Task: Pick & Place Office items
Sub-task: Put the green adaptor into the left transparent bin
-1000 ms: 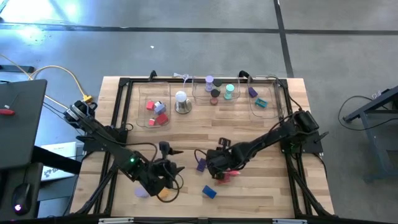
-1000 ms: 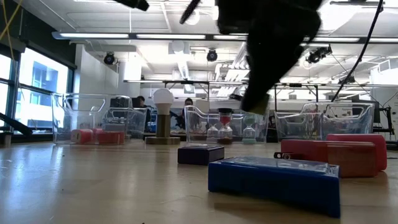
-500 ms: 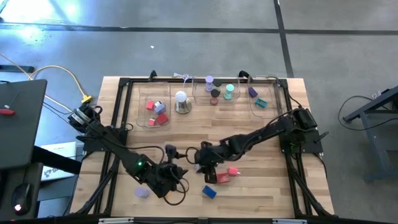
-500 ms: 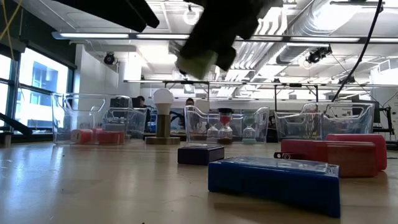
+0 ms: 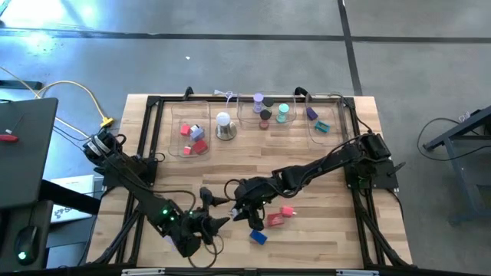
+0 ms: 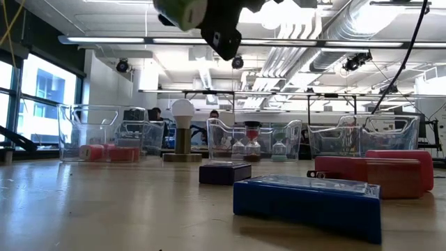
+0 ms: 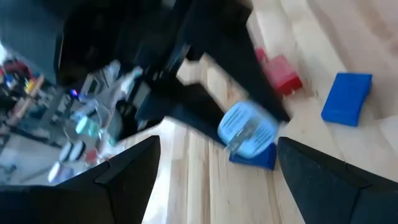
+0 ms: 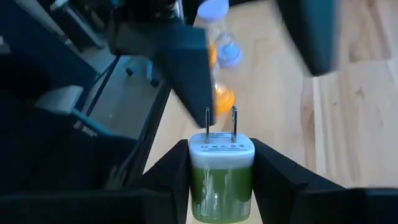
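Change shows plainly from above: the right gripper now sits further toward the left arm than a second ago, its arm stretched long and low across the middle of the table. The left gripper faces it from close by, and its arm has swung nearer the front edge. Just beside the right gripper lie a pink block, a red block and a blue block. Along the far side stand the clear trays with sorted pieces, and the white dome sits between two of them.

Low view: a green plug rides at the very top, clamped in dark fingers. It has climbed and crossed over since the earlier frames, when it hung lower. Beneath it a purple block rests on the wood, with the blue block in front. Nothing stands between the two grippers.

Left wrist view: my left fingers stand wide apart and hold nothing. The right gripper comes in between them with the plug, though this view is blurred.

Right wrist view: the right fingers pinch the green plug on both sides, prongs pointing away toward the left gripper's dark finger. Blurred lilac and orange sand timers lie beyond on the table.
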`<state>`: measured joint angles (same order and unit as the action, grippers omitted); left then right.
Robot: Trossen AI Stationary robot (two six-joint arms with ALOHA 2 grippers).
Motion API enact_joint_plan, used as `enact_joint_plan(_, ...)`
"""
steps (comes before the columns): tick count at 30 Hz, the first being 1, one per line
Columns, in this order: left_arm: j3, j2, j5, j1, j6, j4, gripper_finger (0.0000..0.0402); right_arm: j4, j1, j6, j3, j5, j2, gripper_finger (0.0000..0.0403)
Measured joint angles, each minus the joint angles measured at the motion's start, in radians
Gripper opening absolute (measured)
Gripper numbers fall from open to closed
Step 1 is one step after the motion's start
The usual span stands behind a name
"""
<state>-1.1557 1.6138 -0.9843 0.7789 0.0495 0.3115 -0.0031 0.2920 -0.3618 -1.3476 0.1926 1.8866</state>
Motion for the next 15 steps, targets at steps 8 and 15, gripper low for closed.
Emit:
enact_joint_plan(8,0.000,0.002,-0.021,0.036,-0.110,-0.030,0.0314,0.055,0.000,-0.005,0.000,-0.048,-0.002,0.0123)
enact_joint_plan(15,0.000,0.002,-0.022,0.037,-0.131,-0.029,0.0314,0.145,0.002,-0.010,0.000,-0.062,-0.002,0.0123)
